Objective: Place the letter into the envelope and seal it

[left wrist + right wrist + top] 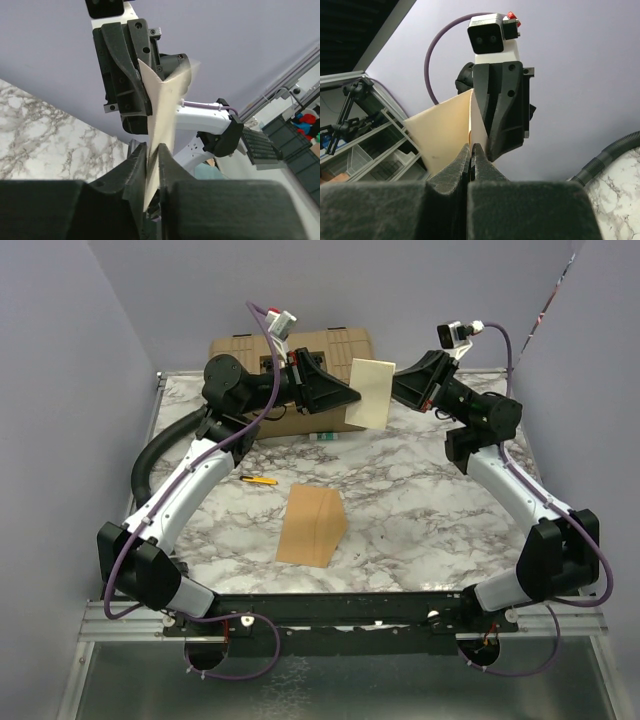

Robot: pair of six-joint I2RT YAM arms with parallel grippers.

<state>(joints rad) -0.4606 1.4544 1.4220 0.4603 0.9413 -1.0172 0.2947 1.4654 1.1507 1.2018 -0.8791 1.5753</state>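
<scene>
Pinkish-tan letter [372,392] is up in the air at the back of the marble table [420,500], well apart from the kraft envelope [312,526] lying flat near front centre. Right gripper [397,389] is clamped tight on one edge. Left gripper [349,404] is pinched on the opposite edge, with paper between its fingers in the left wrist view. The sheet shows a twist between them.

Risk: two arms on one sheet — any mismatch in motion buckles or tears it. Can't tell if the envelope mouth is open — a closed one would jam insertion.
</scene>
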